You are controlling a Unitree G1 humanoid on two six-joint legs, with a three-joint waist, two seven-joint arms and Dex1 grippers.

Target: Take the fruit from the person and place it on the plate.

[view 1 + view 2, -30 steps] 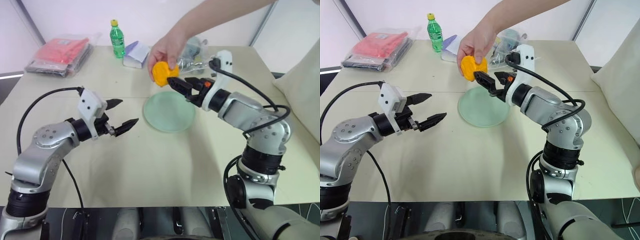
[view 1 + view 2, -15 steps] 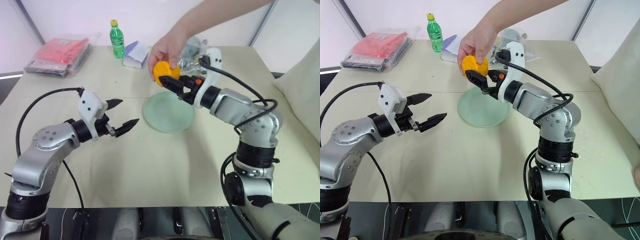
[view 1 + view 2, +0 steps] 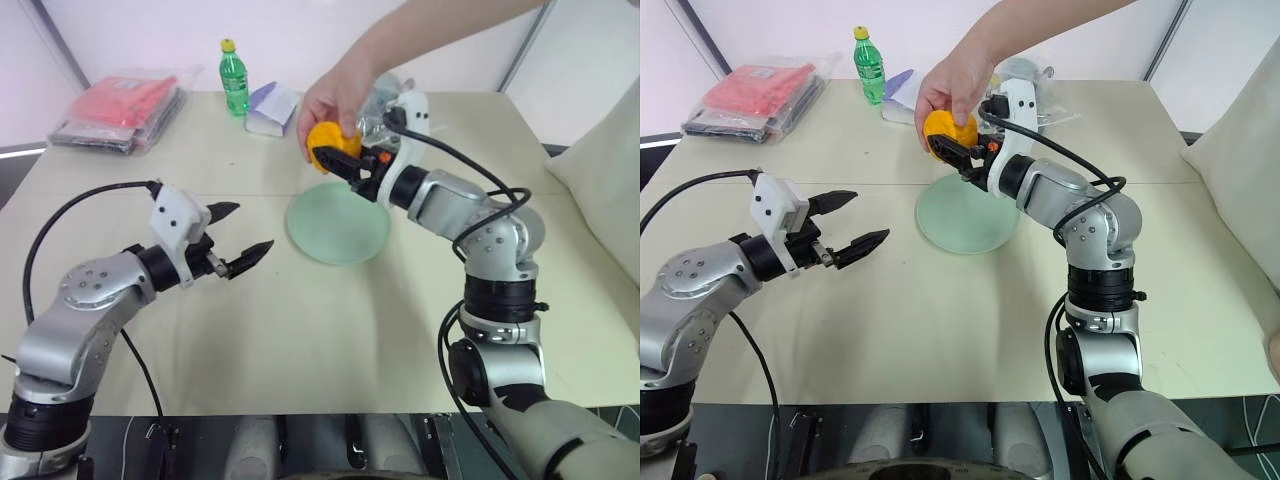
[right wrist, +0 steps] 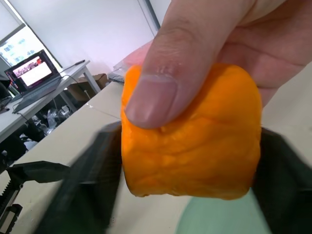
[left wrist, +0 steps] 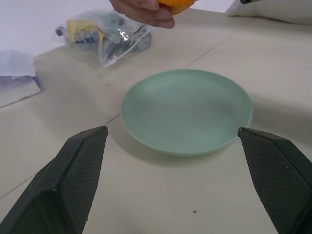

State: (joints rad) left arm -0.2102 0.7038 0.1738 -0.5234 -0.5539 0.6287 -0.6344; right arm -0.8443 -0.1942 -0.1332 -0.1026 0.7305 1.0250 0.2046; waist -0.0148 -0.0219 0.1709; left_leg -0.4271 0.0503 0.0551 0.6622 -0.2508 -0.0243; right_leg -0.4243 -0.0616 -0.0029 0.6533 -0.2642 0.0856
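Observation:
The person's hand [image 3: 335, 92] holds the orange-yellow fruit [image 3: 331, 139] from above, over the far rim of the pale green plate [image 3: 338, 222]. My right gripper [image 3: 334, 158] reaches level from the right, and its two black fingers [image 4: 92, 180] press against both sides of the fruit [image 4: 195, 141]. The person's thumb and fingers still grip the fruit's top. My left gripper [image 3: 250, 227] hovers open to the left of the plate [image 5: 185, 109], pointing at it with nothing between its fingers [image 5: 73, 180].
At the back of the beige table stand a green bottle [image 3: 234, 76], a white and blue box [image 3: 270, 108], a clear plastic bag [image 3: 388, 98] and a red package [image 3: 125, 100]. A pale cushion [image 3: 600, 170] lies at the right edge.
My right gripper has moved left up to the fruit and its fingers have closed from wide open onto the fruit's sides. The left arm has stayed in place.

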